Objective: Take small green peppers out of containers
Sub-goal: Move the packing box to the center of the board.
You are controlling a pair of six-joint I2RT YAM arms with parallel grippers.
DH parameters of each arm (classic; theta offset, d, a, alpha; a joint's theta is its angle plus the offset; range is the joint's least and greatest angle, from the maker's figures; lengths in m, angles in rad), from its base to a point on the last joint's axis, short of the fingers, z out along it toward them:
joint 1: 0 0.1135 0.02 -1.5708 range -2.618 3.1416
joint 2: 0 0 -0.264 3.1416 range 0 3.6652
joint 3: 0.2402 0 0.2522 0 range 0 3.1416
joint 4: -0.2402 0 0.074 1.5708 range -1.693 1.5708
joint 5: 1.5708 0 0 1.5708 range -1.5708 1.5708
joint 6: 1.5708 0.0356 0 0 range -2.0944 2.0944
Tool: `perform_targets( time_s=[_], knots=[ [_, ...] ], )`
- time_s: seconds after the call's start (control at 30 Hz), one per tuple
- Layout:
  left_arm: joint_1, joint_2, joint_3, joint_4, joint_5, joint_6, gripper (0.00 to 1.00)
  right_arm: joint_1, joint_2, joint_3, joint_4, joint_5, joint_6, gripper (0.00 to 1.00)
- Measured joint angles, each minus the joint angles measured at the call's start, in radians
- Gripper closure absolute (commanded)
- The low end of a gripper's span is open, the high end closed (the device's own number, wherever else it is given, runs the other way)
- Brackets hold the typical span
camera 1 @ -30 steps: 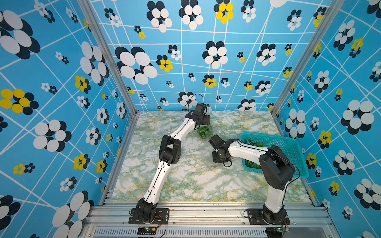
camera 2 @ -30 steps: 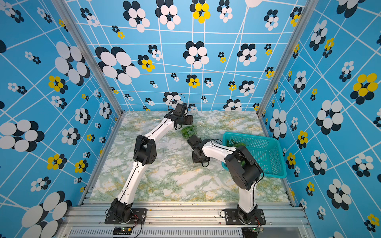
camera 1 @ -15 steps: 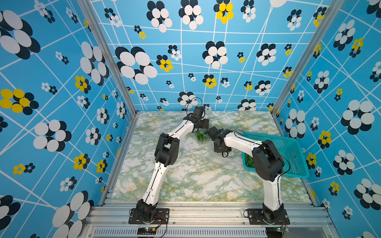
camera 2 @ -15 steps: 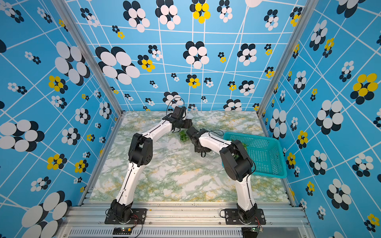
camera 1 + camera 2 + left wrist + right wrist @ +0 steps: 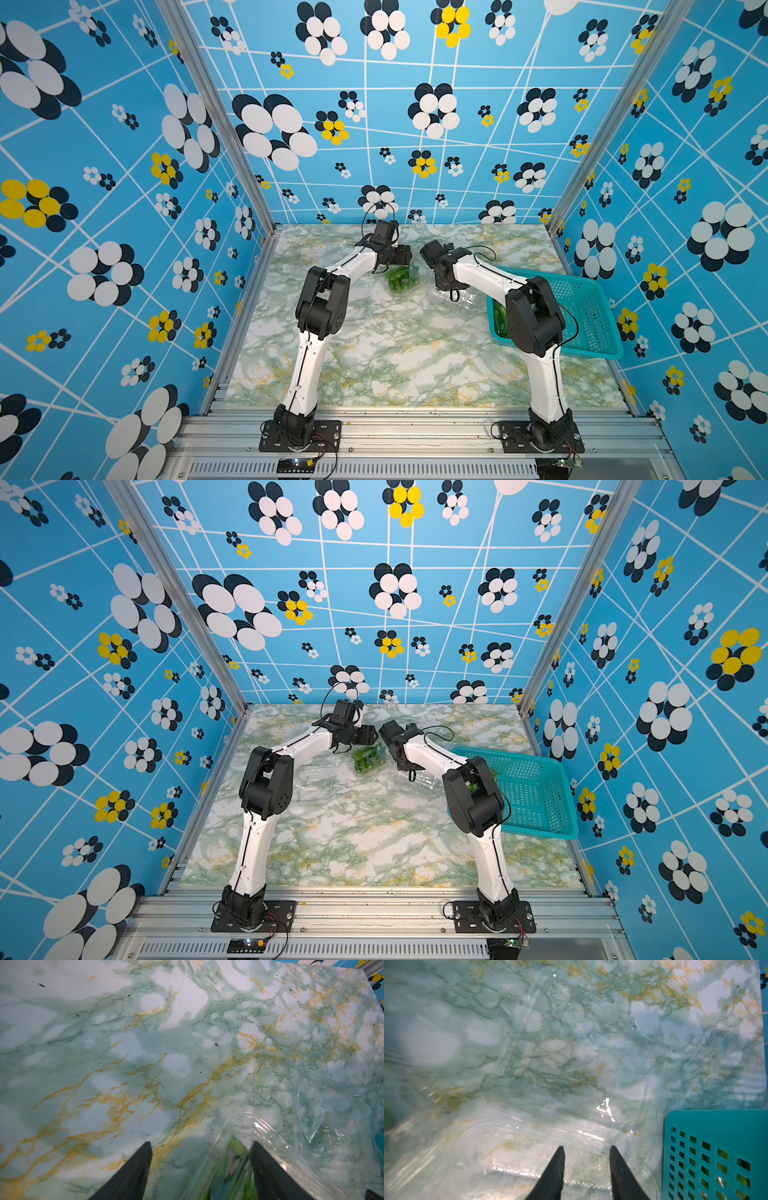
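box (image 5: 249, 1118) of peppers (image 5: 401, 279) far back on the tabletop (image 5: 374, 353)
left fingers (image 5: 133, 1167) stand wide astride it, not gripping; right fingers (image 5: 553, 1174) part-open and empty above an empty box (image 5: 508, 1157) beside the basket (image 5: 716, 1124), more peppers inside.

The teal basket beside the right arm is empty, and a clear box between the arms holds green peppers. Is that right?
Not empty: the teal basket holds green peppers, as a top view shows. The clear box part is right.
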Motion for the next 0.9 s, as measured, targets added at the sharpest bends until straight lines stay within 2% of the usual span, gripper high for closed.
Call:
perform_targets(
  time_s=[0.17, 0.37, 0.53, 0.73, 0.83, 0.9],
  knots=[
    [0.000, -0.066, -0.105, 0.018, 0.029, 0.010, 0.25, 0.002, 0.018, 0.047, -0.013, 0.031, -0.019, 0.61],
    [0.002, -0.098, -0.165, 0.023, 0.088, 0.029, 0.28, -0.029, 0.176, 0.342, -0.043, 0.055, -0.084, 0.61],
    [0.005, -0.128, -0.211, 0.032, 0.122, 0.039, 0.28, -0.072, 0.264, 0.507, -0.060, 0.066, -0.156, 0.61],
    [0.009, -0.182, -0.255, 0.009, 0.122, 0.050, 0.27, -0.089, 0.231, 0.516, -0.040, 0.074, -0.244, 0.58],
    [0.009, -0.206, -0.255, -0.014, 0.116, 0.053, 0.26, -0.087, 0.176, 0.507, -0.040, 0.025, -0.262, 0.58],
    [0.010, -0.227, -0.255, -0.026, 0.113, 0.053, 0.26, -0.084, 0.082, 0.433, -0.015, -0.036, -0.261, 0.58]
  ],
)
